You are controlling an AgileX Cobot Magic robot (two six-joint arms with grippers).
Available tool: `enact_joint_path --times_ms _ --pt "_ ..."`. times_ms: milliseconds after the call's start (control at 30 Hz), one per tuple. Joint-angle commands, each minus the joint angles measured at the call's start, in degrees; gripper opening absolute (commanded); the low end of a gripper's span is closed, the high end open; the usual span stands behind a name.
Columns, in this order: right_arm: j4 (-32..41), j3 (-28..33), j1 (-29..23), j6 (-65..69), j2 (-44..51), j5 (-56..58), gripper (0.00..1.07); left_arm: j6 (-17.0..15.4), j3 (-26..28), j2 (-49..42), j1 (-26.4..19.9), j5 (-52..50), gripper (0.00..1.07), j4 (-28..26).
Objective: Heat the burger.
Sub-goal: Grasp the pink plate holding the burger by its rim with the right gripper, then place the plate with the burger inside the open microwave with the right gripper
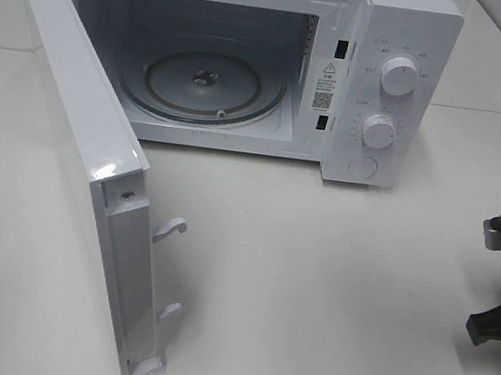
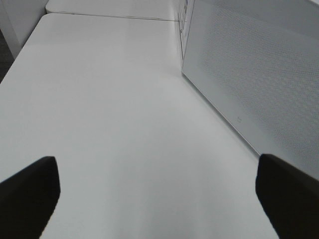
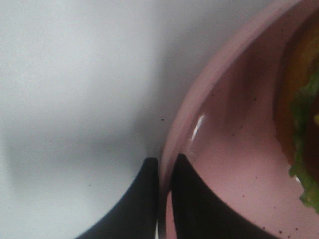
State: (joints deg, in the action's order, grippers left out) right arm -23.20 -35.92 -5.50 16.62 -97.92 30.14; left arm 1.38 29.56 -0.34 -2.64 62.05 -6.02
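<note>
Right hand (image 3: 165, 163) pinches plate (image 3: 232, 149) with burger (image 3: 300, 94); wrist-view only.

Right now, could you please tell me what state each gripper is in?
Left gripper: open, holding nothing.
Right gripper: shut on the rim of the plate with the burger on it.

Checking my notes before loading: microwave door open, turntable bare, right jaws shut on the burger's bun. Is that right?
Not quite: the right jaws are shut on the pink plate's rim, not the bun; the burger lies untouched on that plate, as the right wrist view shows. The door is open and the turntable bare.
</note>
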Motion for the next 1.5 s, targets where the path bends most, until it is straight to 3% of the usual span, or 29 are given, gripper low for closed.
enact_joint_path --times_ms 33,600,867,1000,1500 --pt "0.3 0.3 0.2 -0.3 -0.3 0.3 0.0 0.0 -0.1 -0.6 -0.2 -0.9 1.0 -0.1" --pt "-0.1 -1.3 0.2 -0.3 6.7 6.1 0.0 0.0 -0.1 -0.6 -0.2 -0.9 1.0 -0.1" --pt "-3.8 -1.3 -0.3 2.1 10.5 8.1 0.0 0.0 -0.1 -0.6 -0.2 -0.9 1.0 -0.1" --pt "-8.7 -1.3 -4.2 5.3 12.7 10.2 0.0 0.0 -0.1 -0.6 -0.2 -0.9 1.0 -0.1" --pt "-13.7 -1.3 -14.2 9.8 14.7 16.1 0.0 0.0 -0.1 -0.6 -0.2 -0.9 1.0 -0.1"
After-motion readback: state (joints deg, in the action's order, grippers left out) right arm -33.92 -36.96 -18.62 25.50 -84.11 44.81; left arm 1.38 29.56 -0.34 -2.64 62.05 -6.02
